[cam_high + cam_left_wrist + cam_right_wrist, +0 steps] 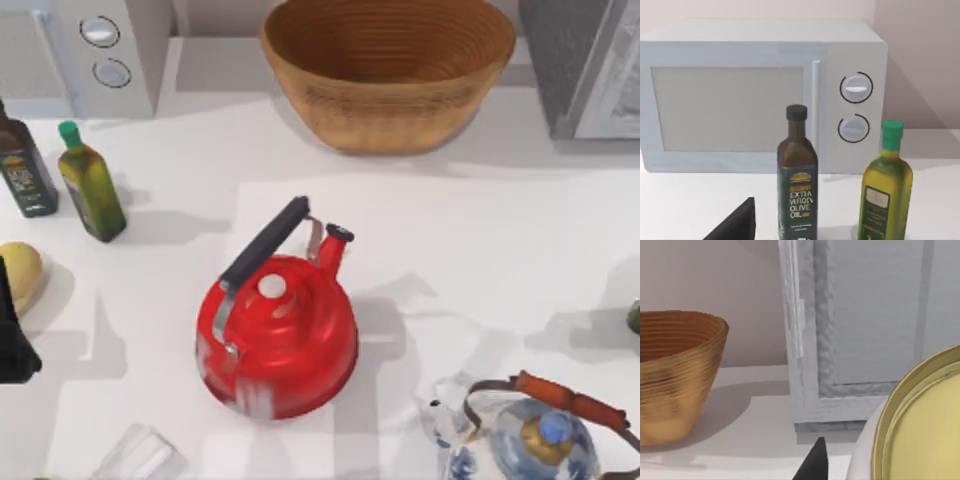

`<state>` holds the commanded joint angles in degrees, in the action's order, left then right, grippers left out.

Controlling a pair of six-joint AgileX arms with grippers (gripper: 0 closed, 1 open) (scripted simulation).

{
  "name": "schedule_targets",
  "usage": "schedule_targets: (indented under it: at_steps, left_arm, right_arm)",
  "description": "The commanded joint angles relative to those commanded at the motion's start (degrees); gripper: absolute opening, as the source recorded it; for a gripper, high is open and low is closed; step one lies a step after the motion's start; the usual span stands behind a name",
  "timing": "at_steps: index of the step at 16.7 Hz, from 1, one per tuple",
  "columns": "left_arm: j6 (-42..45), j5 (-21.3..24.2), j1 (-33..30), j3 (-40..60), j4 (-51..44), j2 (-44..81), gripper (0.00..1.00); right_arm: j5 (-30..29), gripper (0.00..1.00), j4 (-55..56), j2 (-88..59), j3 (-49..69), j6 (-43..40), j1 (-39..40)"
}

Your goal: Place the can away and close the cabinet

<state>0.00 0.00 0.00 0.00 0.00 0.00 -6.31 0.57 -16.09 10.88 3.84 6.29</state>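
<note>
The can sits very close in the right wrist view, its dull gold top and white rim lifted off the table. My right gripper is shut on it, and one black fingertip shows beside the can. The grey-white cabinet stands right in front of the can, at the table's back right corner. My left gripper rests parked at the table's left edge, facing the microwave.
A red kettle stands mid-table and a blue-white teapot at the front right. A wicker basket sits at the back, left of the cabinet. A dark oil bottle, a green oil bottle, a yellow fruit and a glass are on the left.
</note>
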Motion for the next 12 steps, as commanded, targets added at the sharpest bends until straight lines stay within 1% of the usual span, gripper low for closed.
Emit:
schedule_targets:
  at_steps: [2, 5, 12]
  left_arm:
    - [0.0, 0.0, 0.0, 0.0, 0.0, 0.0, 1.0]
    - [0.0, 0.0, 0.0, 0.0, 0.0, 0.0, 1.0]
    - [0.0, 0.0, 0.0, 0.0, 0.0, 0.0, 1.0]
  right_arm:
    - [2.73, 0.0, -0.25, 7.68, -4.67, -1.63, -2.65]
    - [5.63, 0.0, -0.53, 14.55, -9.69, -3.4, -5.57]
    - [6.22, 0.0, -0.57, 15.8, -10.75, -3.69, -6.1]
